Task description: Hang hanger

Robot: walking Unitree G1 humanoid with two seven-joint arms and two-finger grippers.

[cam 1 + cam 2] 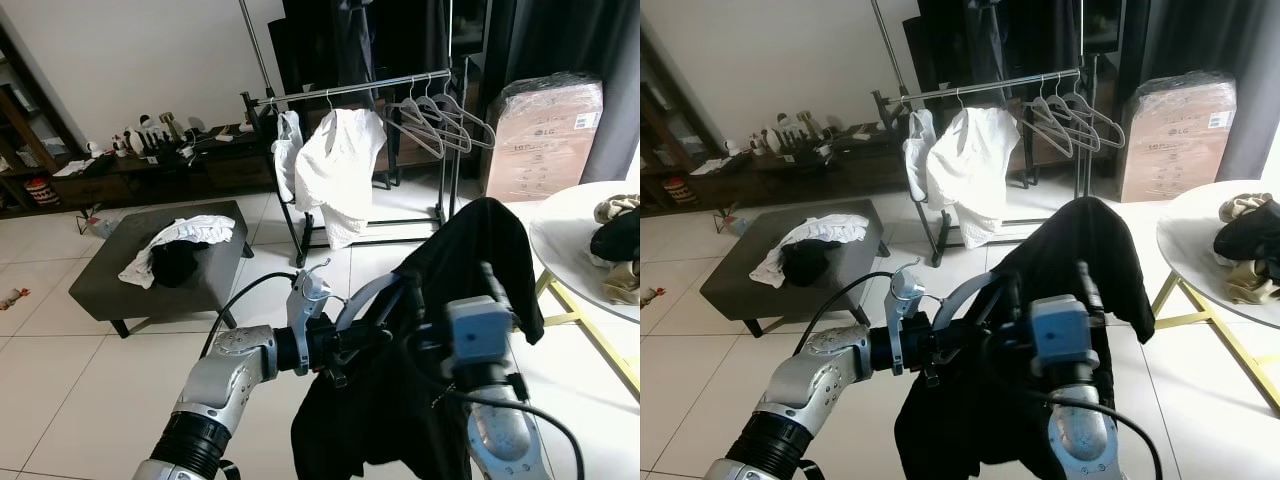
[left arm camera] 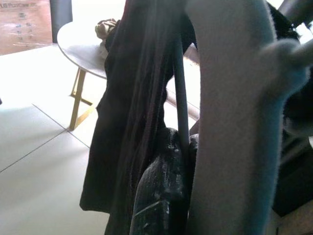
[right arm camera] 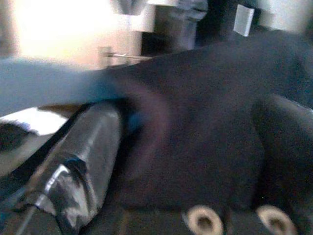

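A matt black cloth garment (image 1: 470, 300) is draped over a fuzzy grey hanger (image 2: 234, 122). At upper centre, a shiny metal rail (image 1: 360, 88) is seen. Glossy white tiles (image 1: 60, 380) cover the floor; the cardboard box (image 1: 545, 140) is wrapped in film.

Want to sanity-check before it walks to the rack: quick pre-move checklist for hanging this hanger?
1. Hanger in hand: ok. The left gripper and right gripper both sit at the grey hanger.
2. Garment on hanger: ok. The black garment drapes over it.
3. Grip security: cannot tell. The fingers show in front of the cloth, but the right wrist view is blurred.
4. Free rail space: ok. The rail shows bare stretches, such as between the white shirt and the empty hangers.
5. Hook orientation: cannot tell. The hook points toward the robot's left; its fit to the rail is unclear.
6. Path: ok. Open floor ahead; ottoman on the left, round table on the right.
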